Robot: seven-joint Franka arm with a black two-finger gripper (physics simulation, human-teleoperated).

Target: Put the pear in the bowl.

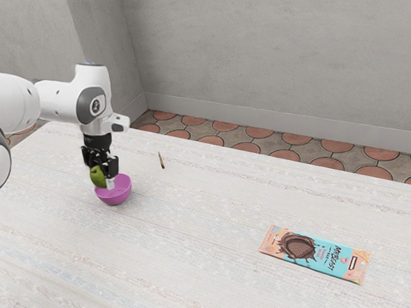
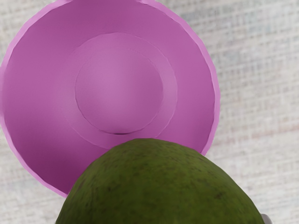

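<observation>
Here, one gripper, parted pear-wide, clasps one pear near the rim of one purple bowl.

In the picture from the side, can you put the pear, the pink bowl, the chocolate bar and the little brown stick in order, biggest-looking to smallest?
1. Chocolate bar: biggest by far
2. Pink bowl
3. Pear: partly covered, but clearly bigger-looking than the stick
4. Little brown stick

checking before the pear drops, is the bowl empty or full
Empty, as far as it shows: the bowl is bare inside, though the pear hides part of it.
</observation>
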